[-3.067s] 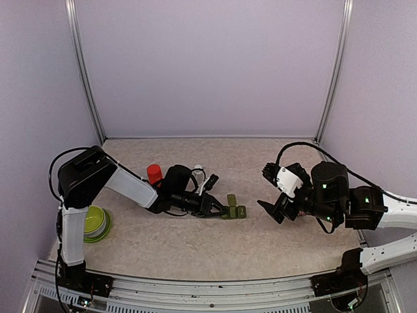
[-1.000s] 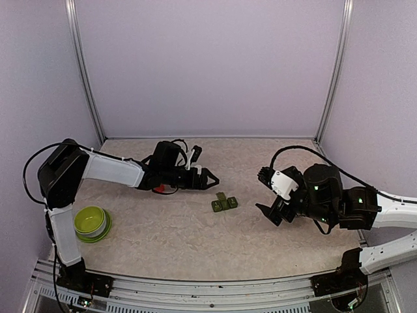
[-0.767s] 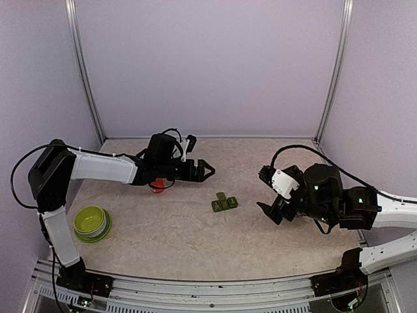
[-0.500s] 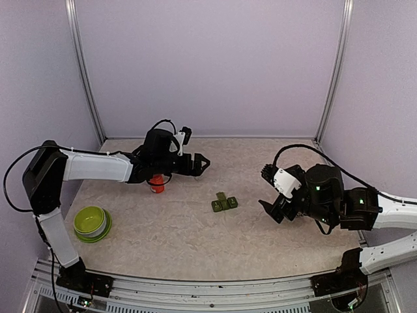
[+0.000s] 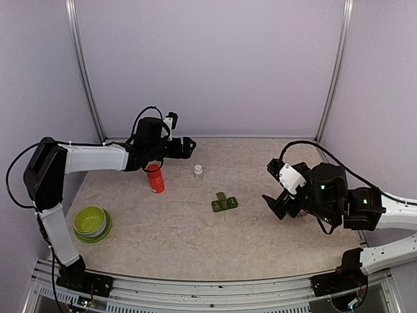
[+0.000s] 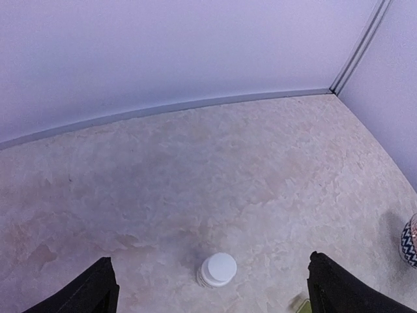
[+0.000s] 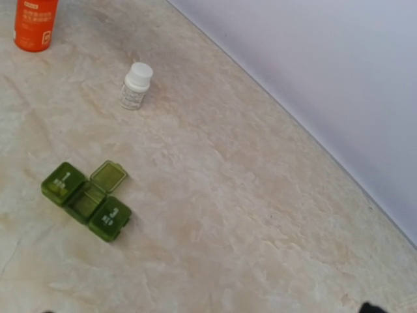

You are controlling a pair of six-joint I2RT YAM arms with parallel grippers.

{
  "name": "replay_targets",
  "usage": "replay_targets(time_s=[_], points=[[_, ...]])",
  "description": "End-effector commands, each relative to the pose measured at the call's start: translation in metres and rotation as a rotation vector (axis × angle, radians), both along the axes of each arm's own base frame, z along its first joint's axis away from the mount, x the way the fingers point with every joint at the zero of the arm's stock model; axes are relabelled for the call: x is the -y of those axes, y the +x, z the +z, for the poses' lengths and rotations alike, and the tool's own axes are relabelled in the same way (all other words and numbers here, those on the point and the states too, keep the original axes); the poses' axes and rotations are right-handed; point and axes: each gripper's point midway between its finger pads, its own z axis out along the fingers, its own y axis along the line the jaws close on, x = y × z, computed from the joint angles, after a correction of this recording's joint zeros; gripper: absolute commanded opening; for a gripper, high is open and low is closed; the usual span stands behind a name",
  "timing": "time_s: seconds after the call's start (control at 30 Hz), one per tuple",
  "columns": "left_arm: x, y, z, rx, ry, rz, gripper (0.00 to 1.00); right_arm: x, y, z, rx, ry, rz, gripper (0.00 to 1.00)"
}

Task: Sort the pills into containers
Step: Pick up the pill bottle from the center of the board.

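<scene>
A red bottle [image 5: 155,178] stands upright on the beige surface [image 5: 195,244]. A small white-capped vial [image 5: 198,171] stands near it. A lime-green bowl [image 5: 92,212] sits well apart.

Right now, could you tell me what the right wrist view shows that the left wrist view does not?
Only the right wrist: the red bottle and the whole of the containers, a green strip with its middle lid open. Only the left wrist: the open left gripper. Both: the small white-capped bottle, upright on the table.
</scene>
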Motion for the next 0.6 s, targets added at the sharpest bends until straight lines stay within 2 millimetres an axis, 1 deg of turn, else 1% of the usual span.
replay_targets(time_s=[0.0,0.03,0.07,0.17,0.27,0.43,0.57], points=[[0.010,0.024,0.004,0.042,0.069,-0.006,0.99,0.003,0.004,0.010,0.016,0.036,-0.030,1.00],[0.011,0.027,0.004,0.048,0.084,-0.007,0.99,0.002,0.004,0.009,0.014,0.033,-0.029,1.00],[0.011,0.030,-0.004,0.036,0.107,-0.007,0.99,0.002,0.005,0.009,0.014,0.031,-0.028,1.00],[0.013,0.034,-0.016,0.021,0.140,-0.013,0.99,0.000,0.005,0.006,0.006,0.020,-0.022,1.00],[0.017,0.032,-0.027,0.003,0.157,-0.034,0.99,-0.001,0.005,0.005,0.003,0.013,-0.023,1.00],[0.030,0.023,-0.049,-0.024,0.203,-0.102,0.98,0.001,0.006,-0.001,0.006,0.012,-0.031,1.00],[0.030,0.025,-0.065,-0.053,0.230,-0.095,0.95,-0.002,0.006,-0.009,-0.010,0.003,-0.028,1.00]])
